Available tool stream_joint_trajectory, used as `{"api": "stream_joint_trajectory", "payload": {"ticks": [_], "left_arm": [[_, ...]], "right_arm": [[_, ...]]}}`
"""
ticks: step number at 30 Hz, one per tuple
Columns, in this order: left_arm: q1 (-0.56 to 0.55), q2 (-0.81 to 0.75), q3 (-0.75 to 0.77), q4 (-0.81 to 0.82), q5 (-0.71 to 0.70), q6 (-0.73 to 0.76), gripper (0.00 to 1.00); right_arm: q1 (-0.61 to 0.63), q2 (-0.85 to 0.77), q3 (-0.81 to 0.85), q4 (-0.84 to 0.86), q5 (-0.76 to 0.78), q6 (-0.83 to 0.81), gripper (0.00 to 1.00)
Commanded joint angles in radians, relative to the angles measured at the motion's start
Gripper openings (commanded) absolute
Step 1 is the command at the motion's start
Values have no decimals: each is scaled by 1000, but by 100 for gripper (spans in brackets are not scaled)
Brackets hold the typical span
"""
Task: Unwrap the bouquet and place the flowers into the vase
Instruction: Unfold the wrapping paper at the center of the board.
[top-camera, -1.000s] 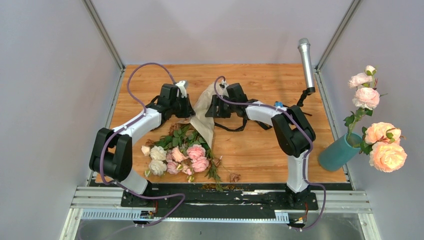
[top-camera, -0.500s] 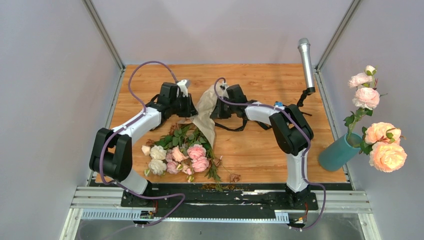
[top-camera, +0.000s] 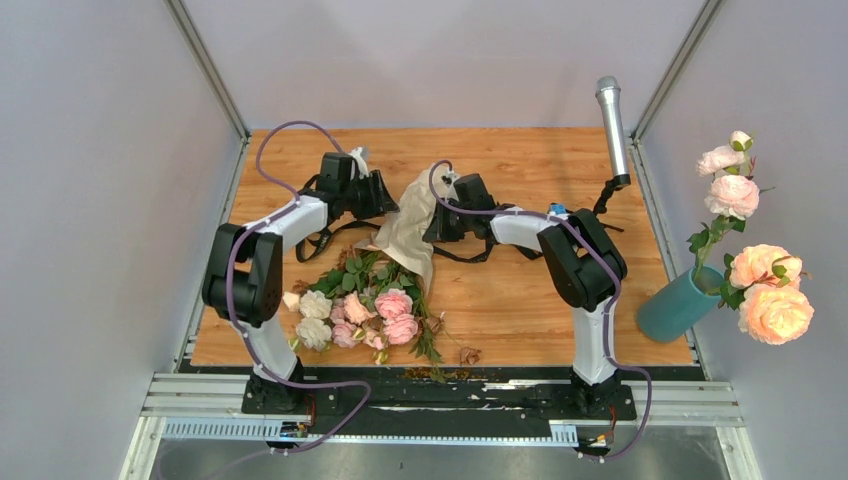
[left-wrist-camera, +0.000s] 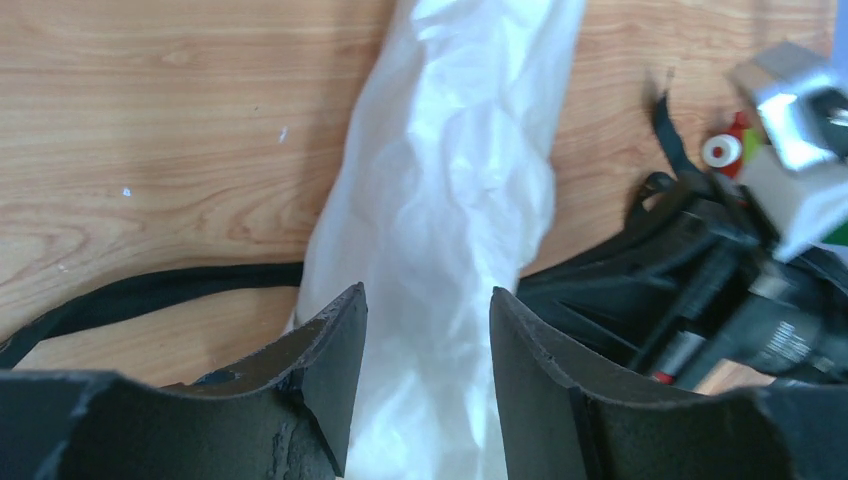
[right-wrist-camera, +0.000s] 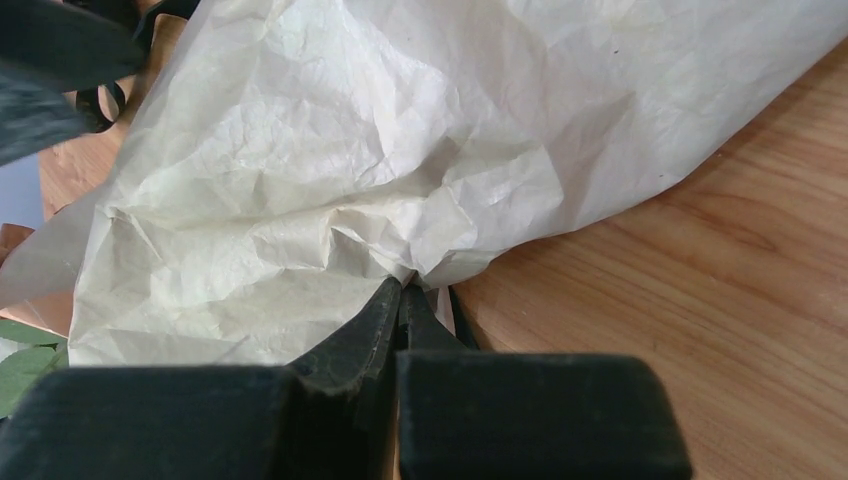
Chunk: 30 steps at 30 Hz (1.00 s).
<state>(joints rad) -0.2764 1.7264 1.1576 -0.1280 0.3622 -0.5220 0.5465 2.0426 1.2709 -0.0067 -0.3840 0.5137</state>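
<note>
The right gripper (right-wrist-camera: 403, 285) is pinching a fold of the crumpled kraft paper (right-wrist-camera: 330, 150), its jaws pressed together on the sheet's edge, near the middle of the table (top-camera: 520, 290). The left gripper (left-wrist-camera: 428, 300) is hovering with its jaws apart, the paper showing in the gap between them. A black ribbon (left-wrist-camera: 150, 290) is trailing across the wood beside it. The flowers (top-camera: 365, 305) are lying toward the near left corner, their leaves meeting the paper's lower edge. The vase (top-camera: 675, 305) is standing at the right edge, by the near right corner, holding large peach roses (top-camera: 775, 310).
</note>
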Motion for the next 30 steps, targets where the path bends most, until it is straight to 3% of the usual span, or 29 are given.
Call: {"api": "stream_joint_trajectory", "payload": {"ticks": [1,7,16,21,30], "left_arm": [[5,93,50,61,54,-70,57],[4,147,61,63,27,-60,51],[5,106,7,145,73,-92,6],[1,23,-3,140,38,-11,0],[-64,-121,-2,20,-102,241,0]], "right_arm": [[-3,-4,-7,21,13,-21,0],[-3,-13,-9,21,10,-22,0],[-4,-1,-4,20,7,-18,0],[-3,6,9,17,6,-20,0],[-2,24,57,10,3,-31,0]]}}
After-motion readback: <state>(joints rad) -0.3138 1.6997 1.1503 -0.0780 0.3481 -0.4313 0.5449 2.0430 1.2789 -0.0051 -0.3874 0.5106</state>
